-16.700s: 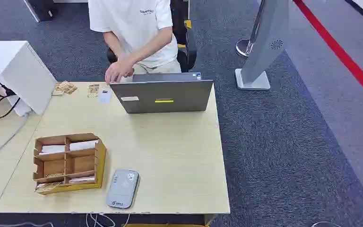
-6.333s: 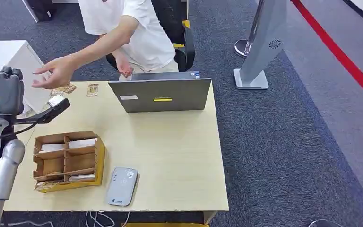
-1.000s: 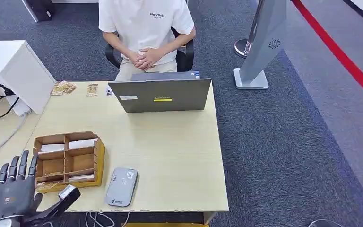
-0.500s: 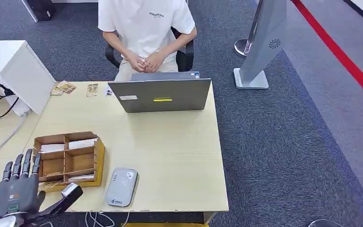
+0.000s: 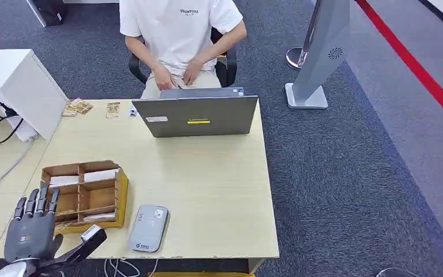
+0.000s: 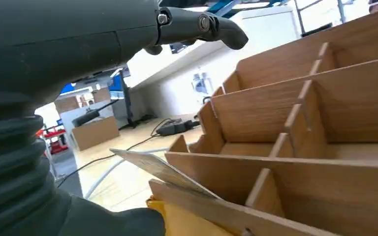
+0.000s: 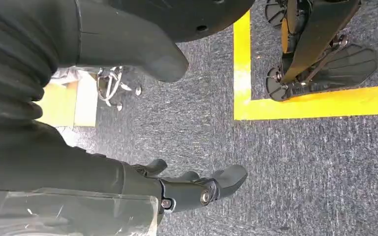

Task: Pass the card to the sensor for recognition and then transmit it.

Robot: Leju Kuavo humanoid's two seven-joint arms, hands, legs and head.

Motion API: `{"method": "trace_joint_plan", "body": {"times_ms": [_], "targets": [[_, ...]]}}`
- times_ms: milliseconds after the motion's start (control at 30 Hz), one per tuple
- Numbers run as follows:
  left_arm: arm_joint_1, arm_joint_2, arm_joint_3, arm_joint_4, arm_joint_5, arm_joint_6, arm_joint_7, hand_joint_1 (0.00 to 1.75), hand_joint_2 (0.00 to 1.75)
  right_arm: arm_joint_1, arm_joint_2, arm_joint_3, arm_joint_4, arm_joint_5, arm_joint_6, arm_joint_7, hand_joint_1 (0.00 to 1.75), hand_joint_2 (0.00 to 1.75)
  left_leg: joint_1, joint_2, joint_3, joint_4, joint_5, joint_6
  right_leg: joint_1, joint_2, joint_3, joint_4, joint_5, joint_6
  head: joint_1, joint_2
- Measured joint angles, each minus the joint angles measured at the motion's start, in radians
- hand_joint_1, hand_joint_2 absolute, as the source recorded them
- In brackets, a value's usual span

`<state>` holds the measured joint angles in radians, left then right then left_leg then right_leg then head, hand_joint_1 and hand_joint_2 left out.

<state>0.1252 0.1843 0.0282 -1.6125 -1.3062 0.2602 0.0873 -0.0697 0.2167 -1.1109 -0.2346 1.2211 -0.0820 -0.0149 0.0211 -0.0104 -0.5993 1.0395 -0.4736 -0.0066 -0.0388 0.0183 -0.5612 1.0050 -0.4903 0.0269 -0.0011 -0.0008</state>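
Wooden tray (image 5: 122, 190) with compartments sits on the counter (image 5: 219, 190), near its front left corner; white cards (image 5: 100, 176) lie in its far compartments and one card (image 6: 160, 168) sticks out over the near wall. Just right of the tray lies the grey sensor (image 5: 149, 228). The left hand (image 5: 33, 232) hovers at the counter's near left edge, just in front of the tray, fingers spread and upright, thumb out toward the sensor, holding nothing. The right hand (image 7: 128, 123) hangs over grey carpet, fingers loosely apart and empty. Across the counter stands a laptop (image 5: 197, 116), with a person (image 5: 179, 34) seated behind it.
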Motion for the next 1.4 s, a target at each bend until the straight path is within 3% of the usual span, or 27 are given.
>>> {"method": "trace_joint_plan", "body": {"times_ms": [1033, 1400], "targets": [[-0.003, 0.005, -0.027, 0.005, -0.001, 0.003, -0.002, 0.00, 1.75, 0.000, 0.003, 0.000, 0.000, -0.003, 0.000, 0.000, 0.00, 1.75, 0.000, 0.000, 0.000, 0.000, 0.000, 0.000, 0.000, 0.000, 0.000, 0.000, 0.000, 0.000, 0.000, 0.000], [-0.002, 0.005, -0.027, 0.001, -0.039, 0.015, 0.051, 0.00, 1.75, 0.000, 0.003, 0.000, 0.000, -0.005, 0.000, 0.000, 0.00, 1.75, 0.000, 0.000, 0.000, 0.000, 0.000, 0.000, 0.000, 0.000, 0.000, 0.000, 0.000, 0.000, 0.000, 0.000]]}}
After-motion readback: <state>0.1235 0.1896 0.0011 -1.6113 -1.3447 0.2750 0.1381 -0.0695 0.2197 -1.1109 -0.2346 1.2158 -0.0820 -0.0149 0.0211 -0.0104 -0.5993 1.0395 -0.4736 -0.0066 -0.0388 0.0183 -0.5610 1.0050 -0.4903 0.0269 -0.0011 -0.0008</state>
